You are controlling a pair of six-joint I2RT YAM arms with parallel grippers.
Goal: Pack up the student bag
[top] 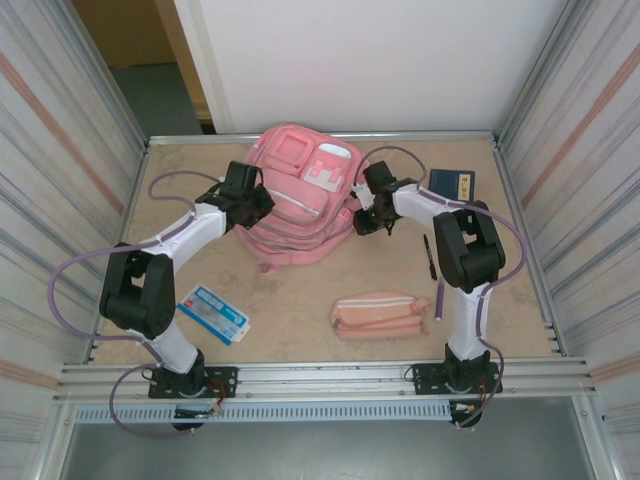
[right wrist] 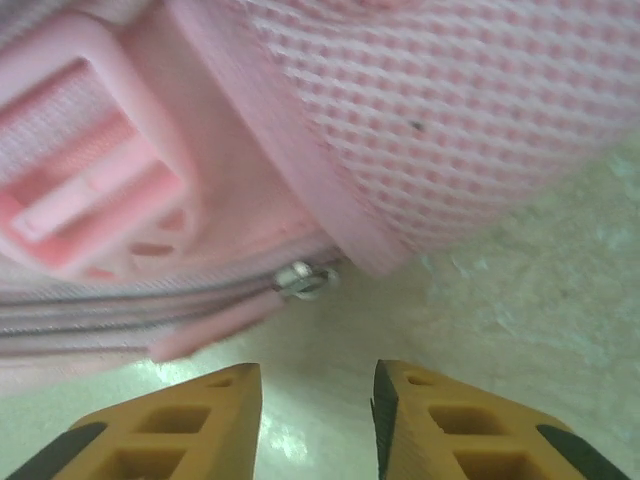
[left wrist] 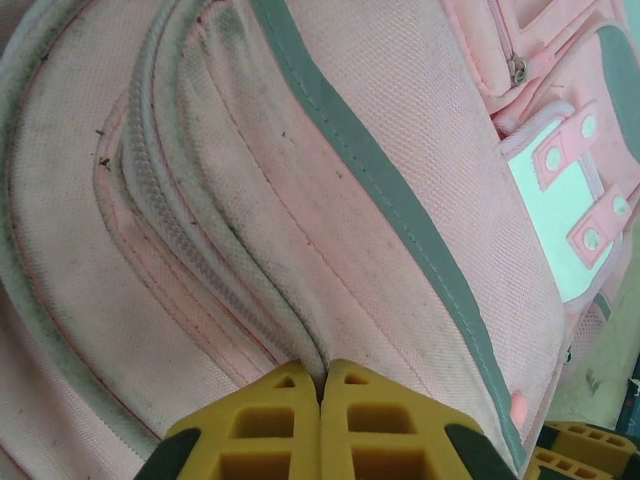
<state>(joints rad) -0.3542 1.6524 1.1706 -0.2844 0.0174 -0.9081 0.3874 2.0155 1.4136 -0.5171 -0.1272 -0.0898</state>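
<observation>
At the far middle of the counter [top: 300,290], lying flat with pockets up: one student bag [top: 300,190]. At its left side, the left end effector [top: 264,203], fully closed, yellow fingers [left wrist: 270,420] pressed together with no gap, tips touching the pink cloth just where a fold beside a zipper line runs down to them; cannot tell if any cloth is pinched between. At the bag's right lower edge, the right end effector [top: 360,224], partly open, with bare counter between the fingers [right wrist: 200,420] and nothing held; just ahead of the tips, one metal zipper pull [right wrist: 300,280] at the bag's edge, not touched. Elsewhere on the counter, counted: one pink pencil pouch [top: 380,315] near the front, one blue and white packet [top: 213,313] at front left, one dark blue booklet [top: 452,184] at far right, one black pen [top: 429,256] beside the right arm.
</observation>
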